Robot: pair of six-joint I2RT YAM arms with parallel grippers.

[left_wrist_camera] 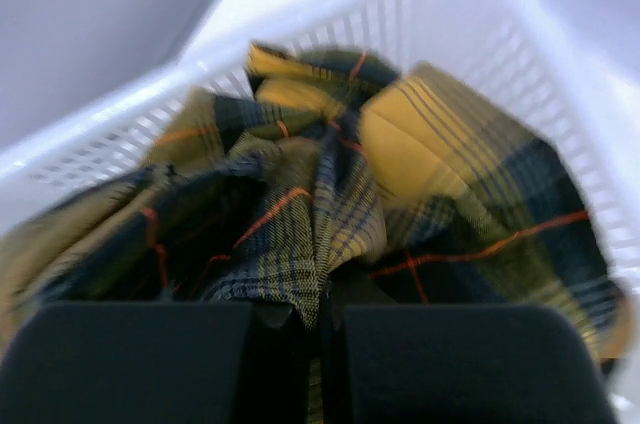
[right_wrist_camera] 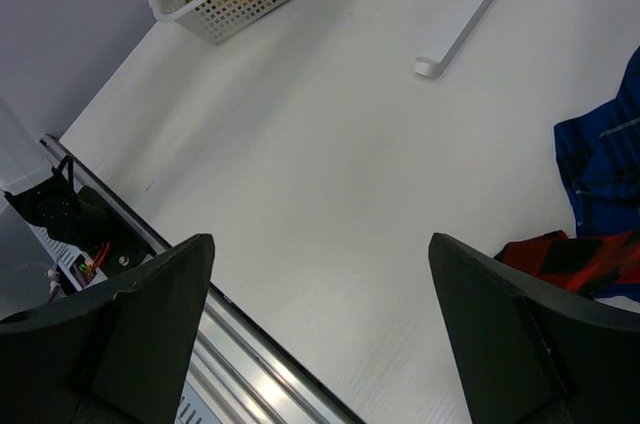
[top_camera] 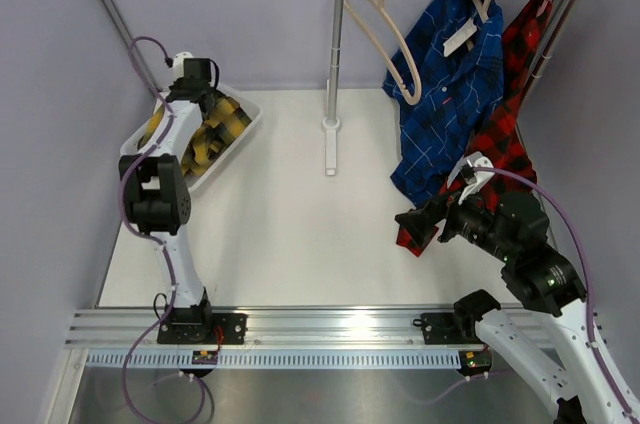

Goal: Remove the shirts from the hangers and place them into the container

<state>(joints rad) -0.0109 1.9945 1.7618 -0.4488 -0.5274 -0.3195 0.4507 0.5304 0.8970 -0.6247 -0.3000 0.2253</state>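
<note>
1. The left pincer (left_wrist_camera: pixel 315 322) is squeezed shut. A fold of the yellow shirt (left_wrist_camera: pixel 420 164) is pinched in it.
2. The yellow shirt lies in a crumpled heap inside the basket (left_wrist_camera: pixel 480 14). The basket sits to the left of the rack (top_camera: pixel 335 44).
3. The basket's long side runs on a slant, with its far end turned toward the rack.
4. The right pincer (right_wrist_camera: pixel 320 244) is wide open and holds nothing. It hangs over the table (right_wrist_camera: pixel 330 124) in front of the rack, just beside the bottom of the red shirt (top_camera: pixel 515 139).
5. The blue shirt (top_camera: pixel 450 94) hangs from the rack's bar, collar up and long way down.
6. The red shirt hangs the same way at the rack's right end.
7. A bare hanger (top_camera: pixel 405 89) hangs near the left end of the bar.
</note>
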